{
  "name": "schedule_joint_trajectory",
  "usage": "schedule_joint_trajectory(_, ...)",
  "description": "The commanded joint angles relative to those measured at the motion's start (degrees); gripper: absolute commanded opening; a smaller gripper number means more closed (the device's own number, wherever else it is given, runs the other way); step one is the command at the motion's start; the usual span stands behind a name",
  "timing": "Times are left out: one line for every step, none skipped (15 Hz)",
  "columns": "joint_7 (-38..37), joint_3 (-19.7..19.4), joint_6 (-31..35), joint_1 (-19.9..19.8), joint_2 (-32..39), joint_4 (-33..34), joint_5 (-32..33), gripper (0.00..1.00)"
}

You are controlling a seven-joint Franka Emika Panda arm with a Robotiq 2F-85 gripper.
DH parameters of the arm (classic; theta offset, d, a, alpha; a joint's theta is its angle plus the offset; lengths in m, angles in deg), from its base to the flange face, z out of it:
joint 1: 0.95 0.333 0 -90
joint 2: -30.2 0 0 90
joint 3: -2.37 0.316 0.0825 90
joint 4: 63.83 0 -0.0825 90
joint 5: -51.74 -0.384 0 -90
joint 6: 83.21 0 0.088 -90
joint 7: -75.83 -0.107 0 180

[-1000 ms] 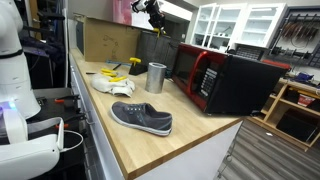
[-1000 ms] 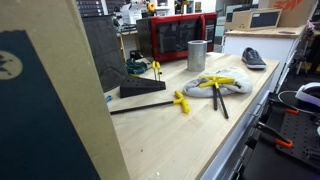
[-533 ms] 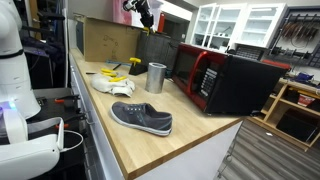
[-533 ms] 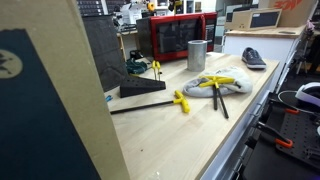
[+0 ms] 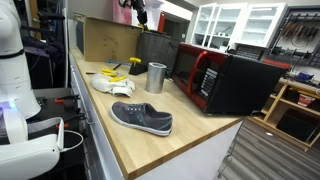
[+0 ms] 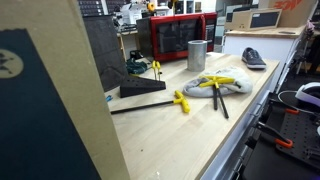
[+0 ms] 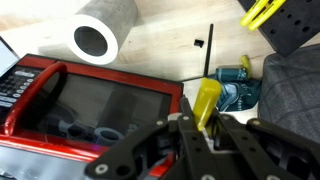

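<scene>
My gripper (image 7: 200,125) is shut on the yellow handle (image 7: 207,100) of a tool whose thin black shaft (image 7: 209,50) points away from me. In an exterior view the gripper (image 5: 135,10) hangs high above the back of the wooden counter (image 5: 120,140), near the frame's top edge. Below it in the wrist view lie a grey metal cup (image 7: 103,30) and a red microwave (image 7: 90,100). The cup (image 5: 156,77) stands upright beside the microwave (image 5: 225,78).
A grey shoe (image 5: 141,117) lies near the counter's front and a white cloth (image 5: 110,84) with yellow-handled tools behind it. A cardboard box (image 5: 105,40) stands at the back. A black wedge stand (image 6: 140,88), another yellow-handled tool (image 6: 182,102) and a teal object (image 7: 238,85) are nearby.
In the exterior view the gripper has drifted left and slightly higher with the yellow-handled tool still in it. Nothing on the counter has moved.
</scene>
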Motion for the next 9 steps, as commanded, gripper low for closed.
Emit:
schedule_joint_trajectory(0.0, -0.9, -0.1, 0.9, 0.1, -0.1, 0.1, 0.17)
schedule_joint_trajectory(0.0, -1.1, -0.1, 0.9, 0.1, -0.2, 0.1, 0.17)
schedule_joint_trajectory(0.0, -1.2, -0.1, 0.9, 0.1, -0.2, 0.1, 0.17)
schedule_joint_trajectory(0.0, -1.3, -0.1, 0.9, 0.1, -0.2, 0.1, 0.04)
schedule_joint_trajectory(-1.5, -1.3, 0.1, 0.6, 0.4, -0.3, 1.3, 0.04)
schedule_joint_trajectory(-1.4, -1.6, 0.5, 0.5, 1.1, 0.4, 0.6, 0.04)
schedule_joint_trajectory(-2.6, -1.5, 0.3, 0.5, 2.2, 1.4, 1.4, 0.04)
schedule_joint_trajectory(-3.8, -1.2, -0.6, 0.7, 3.9, 3.2, 2.4, 0.04)
schedule_joint_trajectory(-5.4, -0.9, -0.9, 1.0, 5.3, 4.5, 4.0, 0.04)
